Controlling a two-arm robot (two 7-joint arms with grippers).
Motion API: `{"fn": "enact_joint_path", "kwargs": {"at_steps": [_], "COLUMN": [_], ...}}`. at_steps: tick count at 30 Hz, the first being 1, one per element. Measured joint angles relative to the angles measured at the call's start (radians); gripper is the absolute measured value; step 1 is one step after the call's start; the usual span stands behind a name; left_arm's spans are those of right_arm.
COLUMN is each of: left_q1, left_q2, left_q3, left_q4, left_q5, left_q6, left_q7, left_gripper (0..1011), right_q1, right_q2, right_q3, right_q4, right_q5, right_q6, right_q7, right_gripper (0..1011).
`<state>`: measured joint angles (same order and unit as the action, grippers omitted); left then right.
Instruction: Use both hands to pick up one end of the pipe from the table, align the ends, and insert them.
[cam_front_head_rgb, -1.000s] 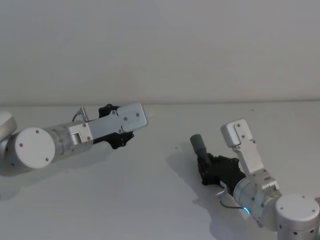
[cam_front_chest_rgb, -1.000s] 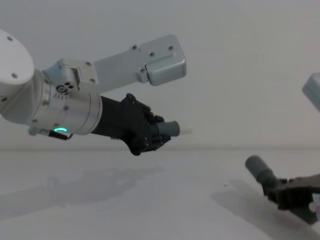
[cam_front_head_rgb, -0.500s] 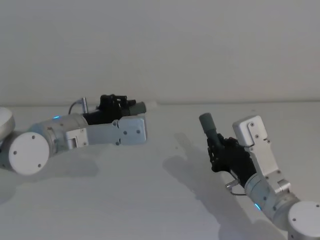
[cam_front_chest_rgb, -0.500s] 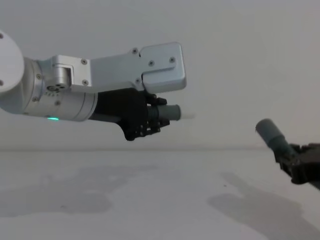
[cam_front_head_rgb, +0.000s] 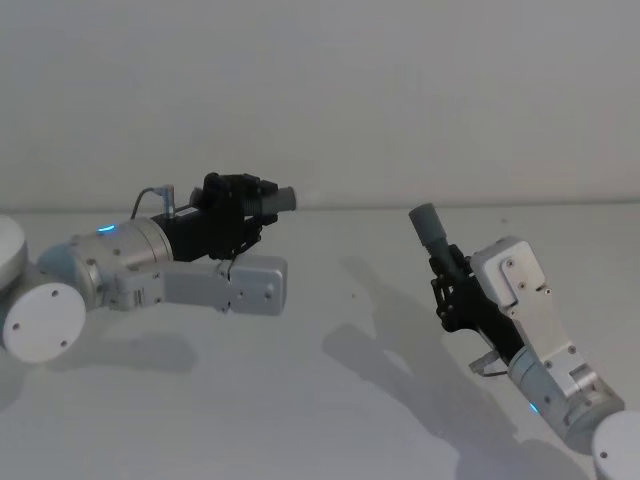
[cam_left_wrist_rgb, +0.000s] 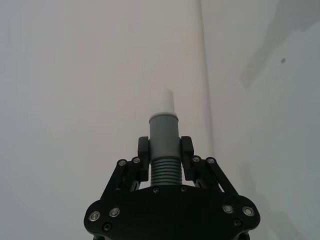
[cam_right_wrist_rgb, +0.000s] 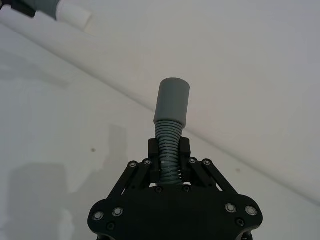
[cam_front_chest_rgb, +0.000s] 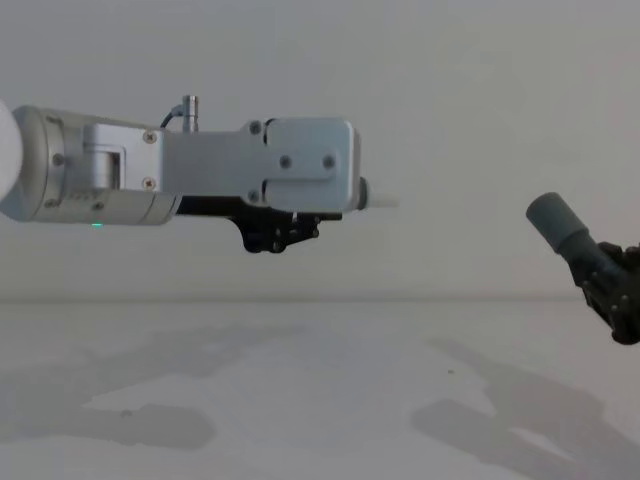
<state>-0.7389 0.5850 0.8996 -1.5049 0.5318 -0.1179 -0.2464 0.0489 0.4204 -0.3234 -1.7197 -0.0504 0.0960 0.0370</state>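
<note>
Alignment in air, before insertion.
Left gripper clamps tipped piece, right gripper clamps socket piece; make axes collinear first.

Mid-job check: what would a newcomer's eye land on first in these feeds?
The left gripper, held above the table's left side, is shut on the straight hose piece, its white tip pointing toward the right. Opposite, the right gripper clamps the second hose piece with its grey socket tilted up toward that tip. The two ends are apart, with a clear gap between them.
</note>
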Motion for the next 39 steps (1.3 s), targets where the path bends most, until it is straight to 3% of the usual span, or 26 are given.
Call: {"fn": "enact_joint_path", "kwargs": {"at_steps": [10,12,13,22,32,39], "left_q1": [-0.02,-0.029,-0.029,-0.058,-0.072,-0.076], "left_q2": [0.018,0.023,0.023,0.034,0.039,0.04], "left_q3": [0.028,0.04,0.04,0.077,0.099,0.103], "left_q4": [0.026,0.038,0.038,0.08,0.102,0.11], "left_q5": [0.126,0.18,0.18,0.347,0.439,0.466], "left_q6": [-0.11,-0.152,-0.152,-0.262,-0.317,-0.335], "left_q7": [0.115,0.165,0.165,0.32,0.405,0.431], "left_gripper": [354,354,354,354,354,354], "right_q1": [0.02,0.026,0.028,0.051,0.056,0.046], "right_q2": [0.051,0.064,0.068,0.114,0.158,0.176], "right_q3": [-0.019,-0.025,-0.027,-0.043,-0.047,-0.042], "right_q4": [0.027,0.034,0.036,0.058,0.061,0.05], "right_q5": [-0.1,-0.127,-0.135,-0.223,-0.268,-0.275], "right_q6": [-0.057,-0.066,-0.068,-0.091,-0.144,-0.181], "right_q7": [0.002,0.005,0.006,0.021,0.035,0.041], "right_gripper": [197,192,192,192,192,192]}}
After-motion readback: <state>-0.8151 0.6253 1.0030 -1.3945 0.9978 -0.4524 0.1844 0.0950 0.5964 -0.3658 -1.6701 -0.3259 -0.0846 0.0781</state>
